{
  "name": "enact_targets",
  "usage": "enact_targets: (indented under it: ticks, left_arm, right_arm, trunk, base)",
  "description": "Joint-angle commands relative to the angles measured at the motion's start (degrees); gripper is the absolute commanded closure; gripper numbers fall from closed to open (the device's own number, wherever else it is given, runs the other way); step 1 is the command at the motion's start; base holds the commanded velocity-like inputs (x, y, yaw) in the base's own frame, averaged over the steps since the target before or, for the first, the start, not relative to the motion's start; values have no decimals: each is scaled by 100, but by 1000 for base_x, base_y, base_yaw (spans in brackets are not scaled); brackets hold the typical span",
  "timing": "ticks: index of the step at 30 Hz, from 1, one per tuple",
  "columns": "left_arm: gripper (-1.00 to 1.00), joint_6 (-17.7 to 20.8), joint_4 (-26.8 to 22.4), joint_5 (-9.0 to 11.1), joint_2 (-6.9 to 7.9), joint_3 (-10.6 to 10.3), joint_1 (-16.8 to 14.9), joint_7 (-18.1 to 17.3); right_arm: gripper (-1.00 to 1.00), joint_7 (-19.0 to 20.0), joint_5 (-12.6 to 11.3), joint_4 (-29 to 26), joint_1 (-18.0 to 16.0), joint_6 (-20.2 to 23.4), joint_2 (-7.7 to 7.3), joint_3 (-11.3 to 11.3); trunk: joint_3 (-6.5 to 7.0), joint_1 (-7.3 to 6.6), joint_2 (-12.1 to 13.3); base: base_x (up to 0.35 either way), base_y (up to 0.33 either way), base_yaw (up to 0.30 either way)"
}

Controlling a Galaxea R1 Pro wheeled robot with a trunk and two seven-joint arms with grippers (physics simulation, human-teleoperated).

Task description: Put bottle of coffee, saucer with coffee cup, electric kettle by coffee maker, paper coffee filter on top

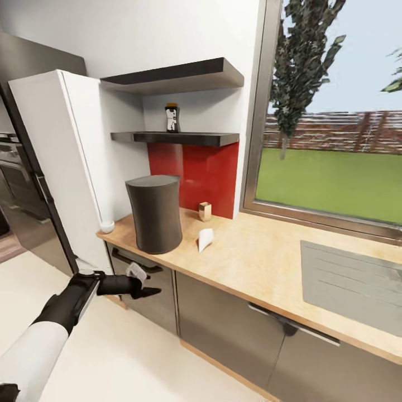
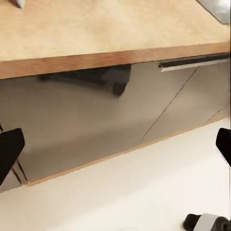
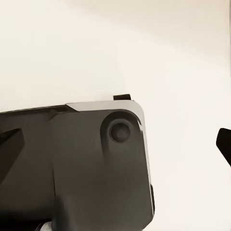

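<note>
The bottle of coffee (image 1: 172, 117), dark with a white label, stands on the lower wall shelf (image 1: 184, 137). Below it a tall dark grey coffee maker (image 1: 154, 213) sits on the wooden countertop (image 1: 262, 262). A white paper coffee filter (image 1: 205, 239) lies just right of it. A small white cup (image 1: 106, 226) rests at the counter's left end. My left gripper (image 1: 146, 283) hangs open and empty in front of the cabinet, below the counter edge; its fingers (image 2: 8, 149) stand wide apart in the left wrist view. My right gripper (image 3: 115, 144) is open over the robot's own base.
A small tan block (image 1: 205, 211) stands by the red backsplash. A sink drainboard (image 1: 352, 287) lies at the counter's right, under a big window. A white tall cabinet (image 1: 61, 167) and an oven flank the left. Drawer handles (image 2: 192, 62) jut from the cabinet fronts.
</note>
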Motion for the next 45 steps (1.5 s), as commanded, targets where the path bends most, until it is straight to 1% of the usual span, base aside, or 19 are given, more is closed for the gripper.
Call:
enact_targets:
  ticks: [1, 2, 5, 6, 9, 11, 15, 23, 27, 31, 33, 34, 36, 37, 39, 40, 42, 43, 45]
  left_arm:
    - [-100, 140, -10, -63, -45, -60, -75, -37]
    - [-100, 177, -10, -98, -72, -105, -104, -43]
    - [-100, 326, -10, -376, -195, -476, -246, -60]
    - [-100, 347, -10, -435, -226, -557, -283, -62]
    - [-100, 385, -10, -513, -313, -662, -394, -65]
    - [-100, 450, -10, -525, -342, -683, -505, -66]
    - [-100, 632, -12, -512, -365, -686, -602, -66]
    - [-100, 681, -10, -518, -344, -690, -591, -69]
    - [-100, 648, -14, -530, -303, -691, -583, -66]
    - [-100, 669, -130, -574, -285, -699, -620, -43]
    - [-100, 692, -310, -671, -277, -706, -633, -30]
    - [-100, 700, -422, -787, -278, -709, -644, -35]
    - [-100, 713, -649, -1185, -294, -716, -713, -56]
    - [-100, 716, -697, -1312, -304, -718, -738, -67]
    - [-100, 744, -821, -1859, -334, -740, -859, -207]
    - [-100, 763, -852, -2134, -338, -751, -947, -369]
    - [-100, 784, -881, -2614, -319, -758, -1168, -854]
    - [-100, 787, -884, -2712, -310, -757, -1225, -989]
    - [-100, 786, -892, -3016, -273, -751, -1445, -1480]
  right_arm:
    - [-100, -1, -45, 1, -2, -16, 0, 5]
    - [-100, -1, -45, 1, -2, -16, 0, 4]
    - [-100, -1, -45, 8, -2, -16, 0, 3]
    - [-100, -1, -45, 9, -2, -16, 0, 3]
    - [-100, -1, -45, 11, -2, -16, 0, 3]
    - [-100, -1, -45, 11, -2, -16, 0, 3]
    - [-100, -1, -45, 11, -2, -16, 0, 3]
    - [-100, -1, -45, 11, -2, -16, 0, 3]
    - [-100, -1, -45, 11, -2, -16, 0, 3]
    - [-100, 0, -45, 17, -2, -16, 0, 3]
    - [-100, -1, -45, 19, -2, -16, 0, 6]
    - [-100, -1, -43, 19, -2, -16, 0, 8]
    - [-100, -1, -39, 20, -2, -16, 0, 15]
    - [-100, -1, -39, 20, -2, -16, 0, 16]
    - [-100, -1, -37, 20, -2, -16, 0, 19]
    - [-100, -1, -37, 20, -2, -16, 0, 21]
    - [-100, -1, -37, 20, -2, -16, 0, 26]
    - [-100, -1, -35, 22, -2, -16, 0, 28]
    - [-100, -1, -30, 26, -2, -16, 0, 34]
  trunk:
    - [-10, 3, -10]
    - [-10, 3, -10]
    - [-10, 3, -10]
    - [-10, 3, -10]
    - [-10, 3, -10]
    - [-10, 3, -10]
    - [-10, 3, -10]
    - [-10, 3, -10]
    - [-10, 3, -10]
    - [-10, 3, -10]
    - [-10, 3, -10]
    - [-10, 3, -10]
    - [-10, 3, -10]
    - [-10, 3, -10]
    - [-10, 3, -10]
    - [-10, 3, -10]
    - [-10, 3, -10]
    - [-10, 3, -10]
    - [-10, 3, -10]
  base:
    - [0, 0, -283]
    - [0, 0, -285]
    - [0, 0, -290]
    - [0, 0, -292]
    - [0, 0, -293]
    - [0, 0, -294]
    - [0, 0, -295]
    - [0, 0, -295]
    - [0, 0, -295]
    - [0, 0, -294]
    - [0, 0, -231]
    - [0, 0, -126]
    - [0, 0, -66]
    - [0, 0, -41]
    - [0, 0, -22]
    - [0, 0, -11]
    - [0, 0, -6]
    - [0, 0, -4]
    - [0, 0, -2]
